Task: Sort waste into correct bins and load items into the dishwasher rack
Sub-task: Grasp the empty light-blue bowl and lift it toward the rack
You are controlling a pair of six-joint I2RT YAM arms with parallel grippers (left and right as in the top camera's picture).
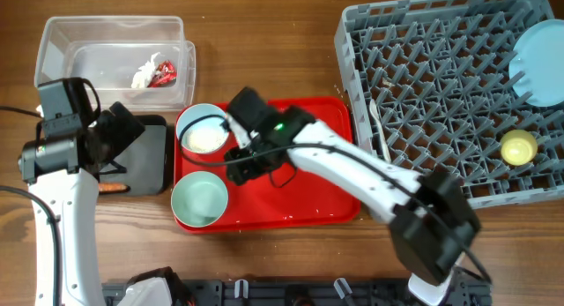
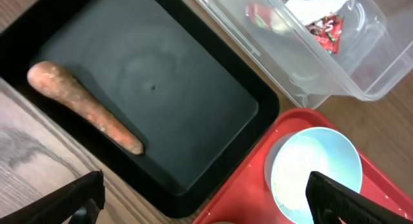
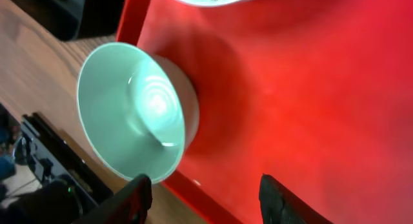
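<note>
The red-and-white wrapper lies in the clear tub; it also shows in the left wrist view. The orange carrot lies in the black tray. The light blue bowl holds white crumbs and stands on the red tray, with the mint-green bowl beside it. The grey rack holds the pale blue plate, the yellow cup and the white spoon. My left gripper is open and empty over the black tray's corner. My right gripper is open and empty beside the mint-green bowl.
The flat red tray lies between the black tray and the rack. The clear tub stands behind the black tray at the far left. My right arm reaches across the red tray from the front right.
</note>
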